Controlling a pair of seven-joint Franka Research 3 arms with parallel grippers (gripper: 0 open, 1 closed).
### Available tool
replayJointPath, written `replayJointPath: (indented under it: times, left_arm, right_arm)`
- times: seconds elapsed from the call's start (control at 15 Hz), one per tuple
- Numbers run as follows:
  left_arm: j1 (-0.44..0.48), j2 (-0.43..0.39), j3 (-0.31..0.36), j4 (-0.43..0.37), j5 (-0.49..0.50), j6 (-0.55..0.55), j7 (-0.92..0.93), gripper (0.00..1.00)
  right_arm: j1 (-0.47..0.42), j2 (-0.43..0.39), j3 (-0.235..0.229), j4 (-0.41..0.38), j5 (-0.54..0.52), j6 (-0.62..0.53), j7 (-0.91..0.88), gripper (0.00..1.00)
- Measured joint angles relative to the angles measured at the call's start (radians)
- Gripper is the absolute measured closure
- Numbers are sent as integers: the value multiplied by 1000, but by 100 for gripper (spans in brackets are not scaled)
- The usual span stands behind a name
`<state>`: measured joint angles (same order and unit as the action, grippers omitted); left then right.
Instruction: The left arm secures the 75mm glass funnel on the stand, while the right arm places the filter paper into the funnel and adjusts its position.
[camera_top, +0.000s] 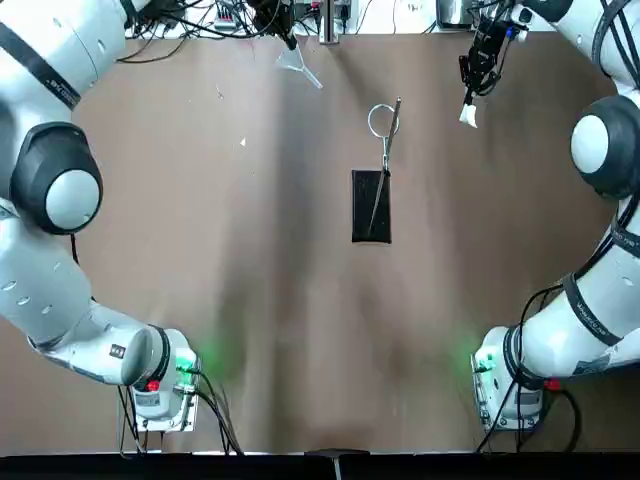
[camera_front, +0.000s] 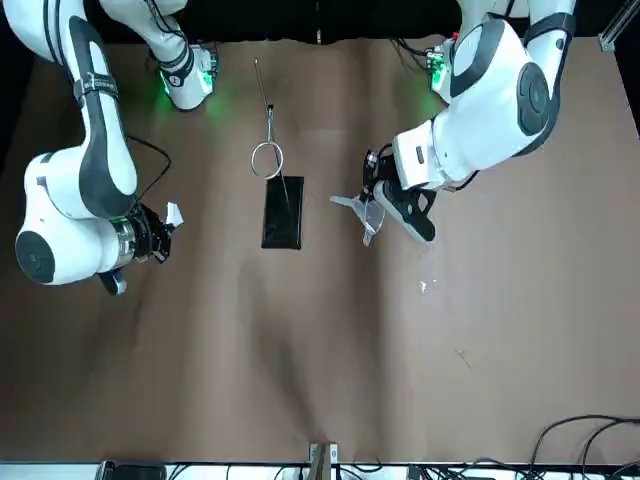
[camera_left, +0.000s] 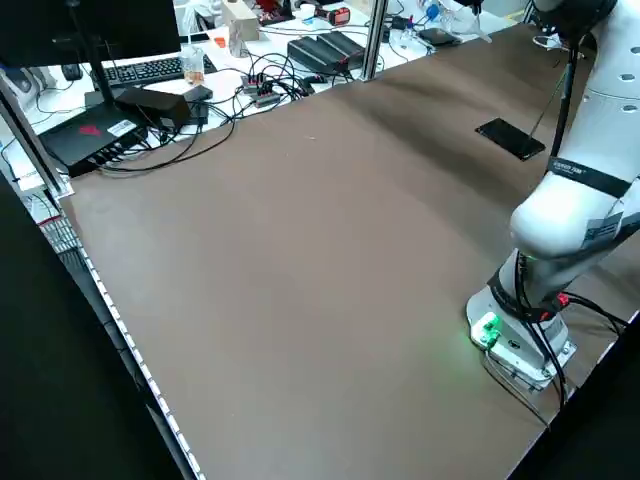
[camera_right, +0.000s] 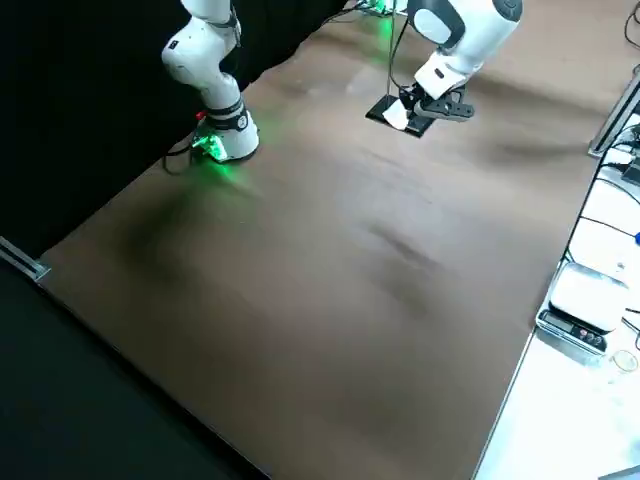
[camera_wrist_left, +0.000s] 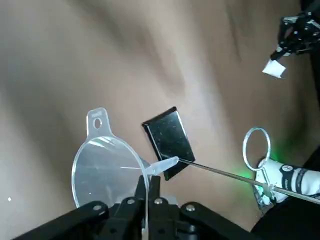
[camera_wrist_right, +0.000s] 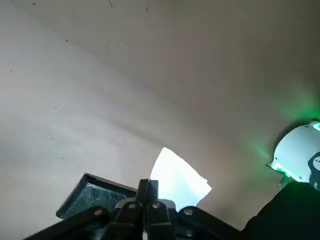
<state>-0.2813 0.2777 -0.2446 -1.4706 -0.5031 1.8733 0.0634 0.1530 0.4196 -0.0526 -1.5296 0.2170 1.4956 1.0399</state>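
Observation:
The stand (camera_top: 371, 206) is a black base in the table's middle with a thin rod with a wire ring (camera_top: 381, 120) partway up it. My left gripper (camera_top: 288, 40) is at the far edge, left of the ring, shut on the clear glass funnel (camera_top: 298, 66); the left wrist view shows the cone (camera_wrist_left: 106, 170) pinched at its rim, held above the table. My right gripper (camera_top: 471, 95) hangs to the right of the ring, shut on the white filter paper (camera_top: 468, 116), which the right wrist view shows as a folded wedge (camera_wrist_right: 178, 181).
Cables and lab gear crowd the far edge (camera_top: 220, 18) behind the brown mat. Both arm bases with green lights (camera_top: 165, 385) stand at the near corners. A few white specks (camera_top: 242, 143) lie on the mat left of the stand.

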Motion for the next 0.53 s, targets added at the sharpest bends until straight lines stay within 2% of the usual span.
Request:
replayJointPath:
  times: [0.27,0.53]
  left_arm:
    - [-2,21,-4,-1,-25,-6,33,97]
    - [10,28,-8,0,-120,-48,100,97]
  right_arm:
    - [0,0,0,0,0,0,0,99]
    - [0,0,0,0,0,0,0,99]
